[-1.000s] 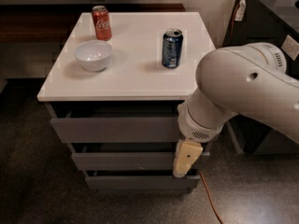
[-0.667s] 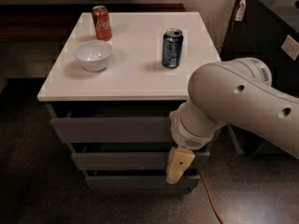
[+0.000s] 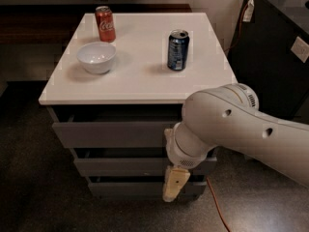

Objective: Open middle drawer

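The middle drawer (image 3: 120,166) is the second front below the desk (image 3: 145,79). It appears rigid, flat and handleless (probably slippery), so the upper lip is the likely hold. The gripper (image 3: 175,182) hangs below the desk's front edge, rightward; its opening cannot be determined.

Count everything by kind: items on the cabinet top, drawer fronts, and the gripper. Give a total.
Soda cans: 2 (red Coca-Cola can, blue can)
Bowls: 1 (white bowl)
Drawers: 3 (top drawer, middle drawer, bottom drawer)
Grippers: 1 (gripper, in front of the lower drawers)
Total: 7

The gripper (image 3: 175,183) hangs before the middle drawer's (image 3: 120,166) right half.
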Robot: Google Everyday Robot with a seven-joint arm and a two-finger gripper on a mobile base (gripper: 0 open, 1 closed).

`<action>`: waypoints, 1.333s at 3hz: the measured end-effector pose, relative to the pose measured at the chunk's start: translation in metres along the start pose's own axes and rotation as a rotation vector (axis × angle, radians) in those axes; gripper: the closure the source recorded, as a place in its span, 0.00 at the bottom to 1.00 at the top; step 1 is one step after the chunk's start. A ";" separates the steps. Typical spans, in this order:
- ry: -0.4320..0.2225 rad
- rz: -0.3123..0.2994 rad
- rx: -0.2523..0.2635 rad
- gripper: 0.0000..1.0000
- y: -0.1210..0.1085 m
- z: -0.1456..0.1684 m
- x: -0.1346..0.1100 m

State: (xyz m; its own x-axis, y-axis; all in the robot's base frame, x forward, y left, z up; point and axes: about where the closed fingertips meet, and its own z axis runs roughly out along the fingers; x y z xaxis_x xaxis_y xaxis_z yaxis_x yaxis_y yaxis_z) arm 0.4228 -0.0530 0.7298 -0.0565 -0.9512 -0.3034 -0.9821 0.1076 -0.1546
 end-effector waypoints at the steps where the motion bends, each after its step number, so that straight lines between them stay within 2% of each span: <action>1: 0.001 -0.015 0.015 0.00 0.002 0.024 0.001; 3: 0.005 -0.038 0.040 0.00 -0.006 0.060 0.005; 4: 0.017 -0.038 0.060 0.00 -0.017 0.085 0.010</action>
State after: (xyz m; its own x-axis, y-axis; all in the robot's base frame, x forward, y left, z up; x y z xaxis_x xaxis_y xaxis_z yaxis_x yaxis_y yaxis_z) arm 0.4540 -0.0398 0.6490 -0.0230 -0.9596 -0.2804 -0.9710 0.0883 -0.2223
